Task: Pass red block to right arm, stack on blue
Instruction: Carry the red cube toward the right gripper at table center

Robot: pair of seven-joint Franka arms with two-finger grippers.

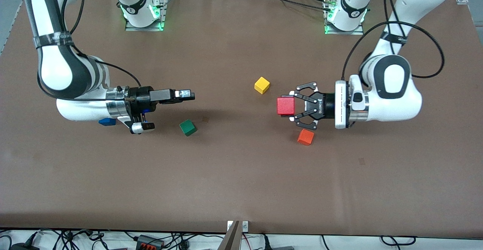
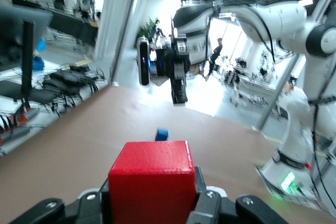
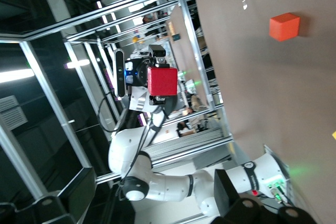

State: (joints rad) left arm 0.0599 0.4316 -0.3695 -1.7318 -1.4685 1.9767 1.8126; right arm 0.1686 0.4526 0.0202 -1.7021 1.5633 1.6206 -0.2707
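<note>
The left gripper [image 1: 289,106] clenches the red block [image 1: 285,105] sideways, presenting it to the right gripper [image 1: 188,94], whose jaws stand released, ready to receive

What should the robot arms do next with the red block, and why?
Probably the right gripper should glide toward the red block and get its open fingers around it. The left gripper holds that block up in the air, turned sideways toward the right arm, and a wide gap over the table separates the two. The blue block waits under the right arm.
</note>
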